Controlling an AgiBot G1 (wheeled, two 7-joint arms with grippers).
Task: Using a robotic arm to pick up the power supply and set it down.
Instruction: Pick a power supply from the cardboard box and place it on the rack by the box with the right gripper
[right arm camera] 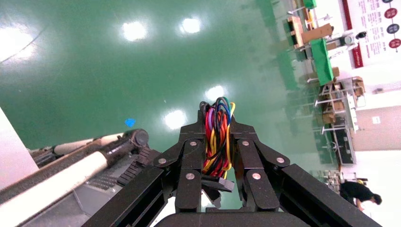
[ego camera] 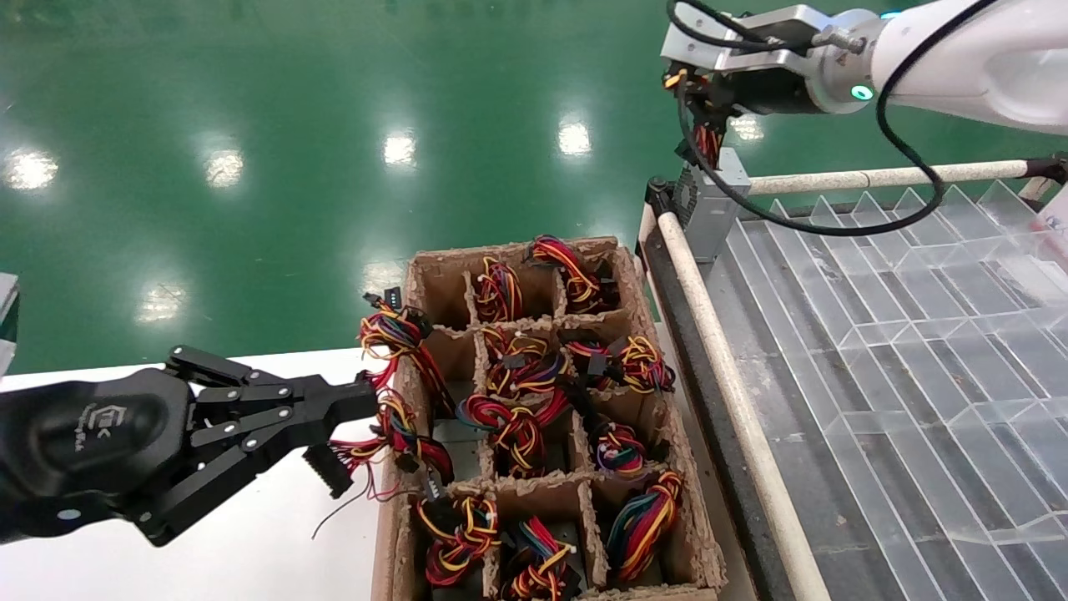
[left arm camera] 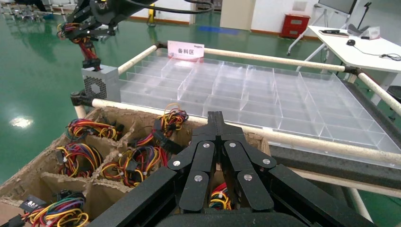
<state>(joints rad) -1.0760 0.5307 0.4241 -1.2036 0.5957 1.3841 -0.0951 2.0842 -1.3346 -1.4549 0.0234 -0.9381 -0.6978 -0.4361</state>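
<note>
The power supply [ego camera: 707, 203], a small grey box with a perforated vent face, hangs by its wires at the far left corner of the rack; it also shows in the left wrist view [left arm camera: 100, 84]. My right gripper [ego camera: 699, 98] is above it, shut on its bundle of red, yellow and black wires [right arm camera: 216, 137], which passes between the fingertips of the right gripper [right arm camera: 217, 118]. Whether the box touches the rack's rail cannot be told. My left gripper [ego camera: 367, 405] is parked low at the left beside the cardboard box, fingers together with nothing in them [left arm camera: 215, 118].
A cardboard divider box [ego camera: 636, 292] holds several coloured wire bundles in its cells. Right of it stands a rack with padded rails [ego camera: 717, 351] and a clear plastic compartment tray [ego camera: 901, 334]. A white table [ego camera: 250, 542] lies under the left arm. Green floor lies beyond.
</note>
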